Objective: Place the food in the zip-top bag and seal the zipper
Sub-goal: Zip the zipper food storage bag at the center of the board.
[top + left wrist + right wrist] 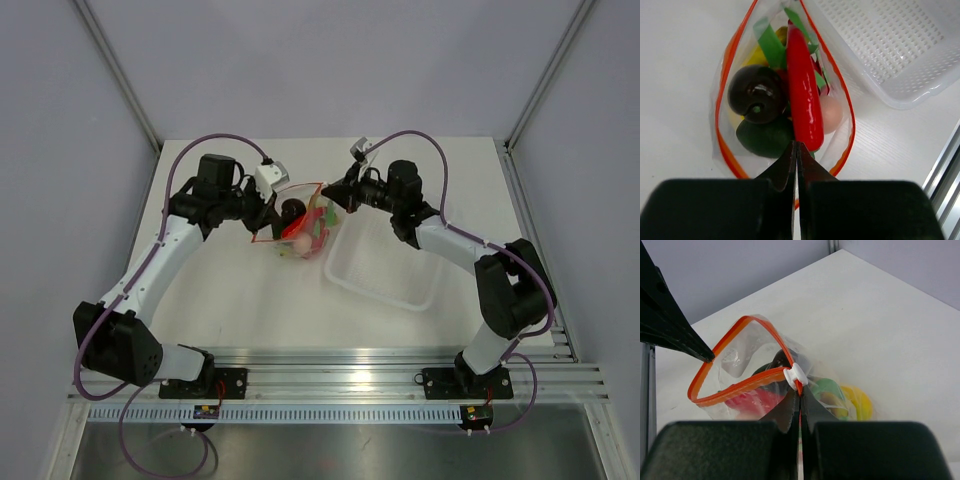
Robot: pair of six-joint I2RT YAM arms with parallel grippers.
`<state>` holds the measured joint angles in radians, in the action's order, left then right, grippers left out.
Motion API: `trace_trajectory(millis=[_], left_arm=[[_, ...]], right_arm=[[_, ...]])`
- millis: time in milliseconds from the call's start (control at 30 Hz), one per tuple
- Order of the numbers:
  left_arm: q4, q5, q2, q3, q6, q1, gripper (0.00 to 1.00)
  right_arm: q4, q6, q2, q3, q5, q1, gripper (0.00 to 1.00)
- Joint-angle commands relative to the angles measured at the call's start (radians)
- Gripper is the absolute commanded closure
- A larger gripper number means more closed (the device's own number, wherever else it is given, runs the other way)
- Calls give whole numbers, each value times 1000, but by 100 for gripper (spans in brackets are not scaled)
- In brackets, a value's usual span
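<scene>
Bright, even, diffuse light falls from above; the white table (250, 310) carries only faint, soft shadows. Small glare spots sit on the dark fruit (756, 95) and the chilli (804, 95), and the bag (737, 357) glints. Both wrist views blur the near black fingers (782, 170).

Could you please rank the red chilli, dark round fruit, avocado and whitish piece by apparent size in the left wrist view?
1. red chilli, the longest.
2-3. dark round fruit and avocado: they look alike and the avocado is partly hidden, so I leave them unranked.
4. whitish piece, the smallest, partly covered.
</scene>
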<state>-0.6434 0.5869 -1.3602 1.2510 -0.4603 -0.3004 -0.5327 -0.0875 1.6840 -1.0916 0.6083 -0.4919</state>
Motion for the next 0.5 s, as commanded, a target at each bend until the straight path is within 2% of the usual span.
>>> trace_trajectory(millis=[0,233,367,433,467], left_arm=[[44,-42,42,-13,32,10,100],[59,-38,41,-15,49,10,100],[59,16,26,89,72,10,99],[67,36,15,129,83,9,93],[71,42,12,146,86,6,83]], right_arm=[[-188,-54,-40,-10,-36,27,100],[-191,-81,-17,-34,16,32,100],[-182,-83,-1,-42,68,32,100],[-156,-71,0,-48,110,30,100],[-147,-64,3,-50,122,32,100]])
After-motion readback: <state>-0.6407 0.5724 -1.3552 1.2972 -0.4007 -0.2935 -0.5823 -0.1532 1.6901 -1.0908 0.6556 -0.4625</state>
